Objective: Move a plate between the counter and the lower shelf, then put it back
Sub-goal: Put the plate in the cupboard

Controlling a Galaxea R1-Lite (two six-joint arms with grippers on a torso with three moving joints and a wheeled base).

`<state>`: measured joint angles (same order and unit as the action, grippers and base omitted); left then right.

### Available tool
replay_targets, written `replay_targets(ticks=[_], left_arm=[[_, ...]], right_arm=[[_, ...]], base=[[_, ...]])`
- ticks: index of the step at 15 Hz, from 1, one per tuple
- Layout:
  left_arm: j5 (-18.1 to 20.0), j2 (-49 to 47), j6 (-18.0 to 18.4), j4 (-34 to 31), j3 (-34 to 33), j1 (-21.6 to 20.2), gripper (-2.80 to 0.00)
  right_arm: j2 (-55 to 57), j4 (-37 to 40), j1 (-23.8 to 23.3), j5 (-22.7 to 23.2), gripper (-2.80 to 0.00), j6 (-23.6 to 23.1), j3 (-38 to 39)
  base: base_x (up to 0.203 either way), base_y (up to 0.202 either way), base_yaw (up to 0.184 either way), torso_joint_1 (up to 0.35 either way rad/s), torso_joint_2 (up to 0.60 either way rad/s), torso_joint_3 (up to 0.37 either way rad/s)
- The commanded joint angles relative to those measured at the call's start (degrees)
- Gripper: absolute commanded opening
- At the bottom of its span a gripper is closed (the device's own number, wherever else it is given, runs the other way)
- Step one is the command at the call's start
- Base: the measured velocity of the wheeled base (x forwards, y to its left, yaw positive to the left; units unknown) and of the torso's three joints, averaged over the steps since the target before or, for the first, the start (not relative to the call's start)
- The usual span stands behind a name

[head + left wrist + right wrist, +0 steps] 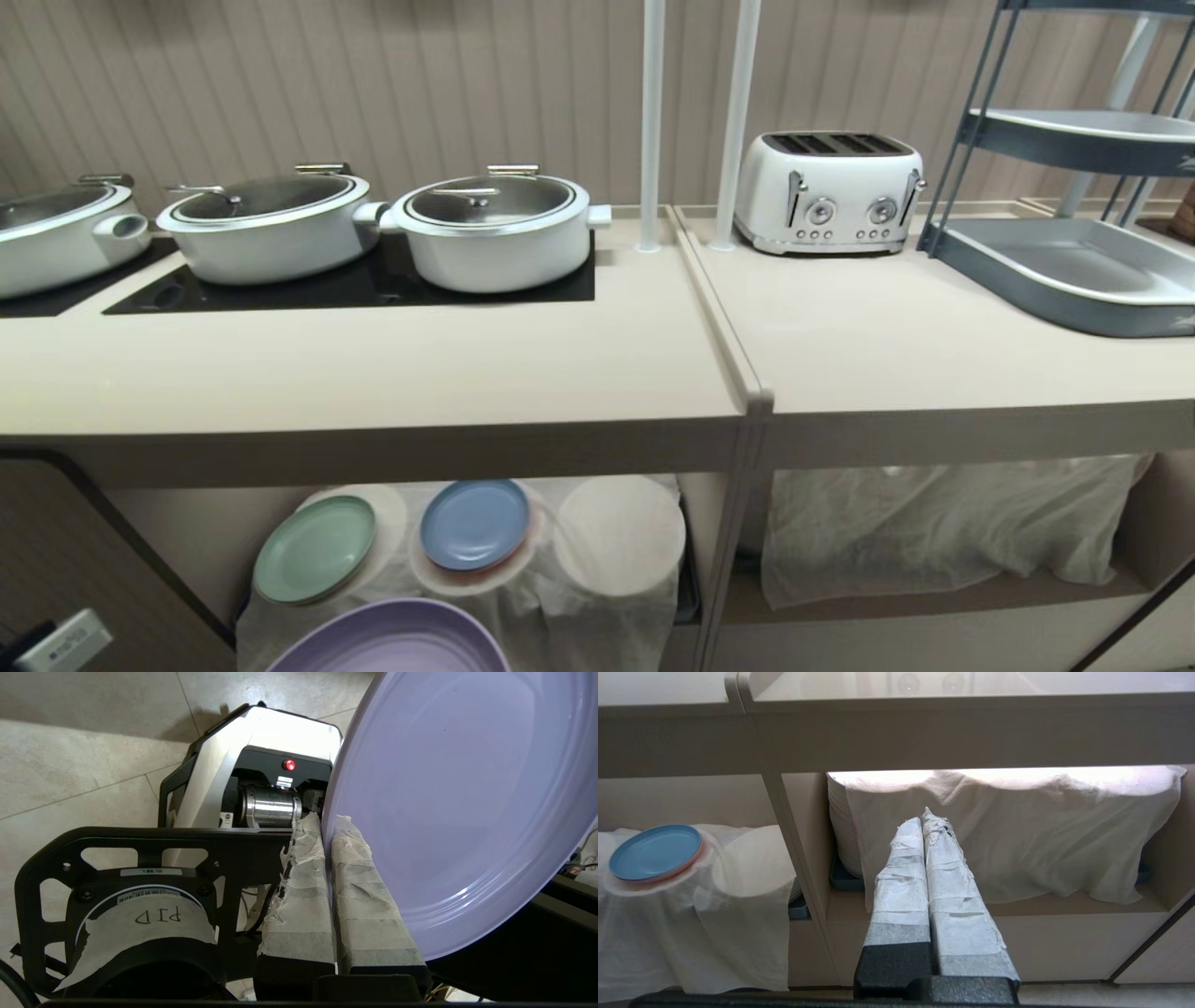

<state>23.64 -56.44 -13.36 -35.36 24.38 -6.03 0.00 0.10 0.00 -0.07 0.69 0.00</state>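
left claw (327, 826) pinching lilac plate (458, 812) by rim, hanging low in front of lower shelf (187, 523). right claw (924, 821) sitting closed, empty. guessing carry step; next needs aiming for bare hump (621, 537), or counter (373, 373).

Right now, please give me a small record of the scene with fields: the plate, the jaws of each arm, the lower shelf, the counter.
plate: lilac plate held at its rim, in front of the lower shelf, not yet on it
left gripper: jaws shut on the plate rim
right gripper: jaws shut, empty, pointing at the cloth-covered stack in the right compartment
lower shelf: white cloth over three humps; green plate on the left hump, blue plate on the middle one, right hump bare
counter: three white lidded pots at the back, front part bare
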Motion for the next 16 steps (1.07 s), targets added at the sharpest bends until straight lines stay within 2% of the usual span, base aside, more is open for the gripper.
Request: replay_targets(ticks=[1,16], left_arm=[[0.1,0.0,-0.1,-0.2,0.0,0.0,-2.80],[0.1,0.0,-0.1,-0.2,-0.3,0.0,-2.80]], right_arm=[[0.1,0.0,0.0,0.0,-2.80,0.0,0.0],[0.1,0.0,0.0,0.0,-2.80,0.0,0.0]], base=[[0.000,0.000,0.000,-0.253,0.55,0.290],[0.000,0.000,0.000,-0.230,0.52,0.291]])
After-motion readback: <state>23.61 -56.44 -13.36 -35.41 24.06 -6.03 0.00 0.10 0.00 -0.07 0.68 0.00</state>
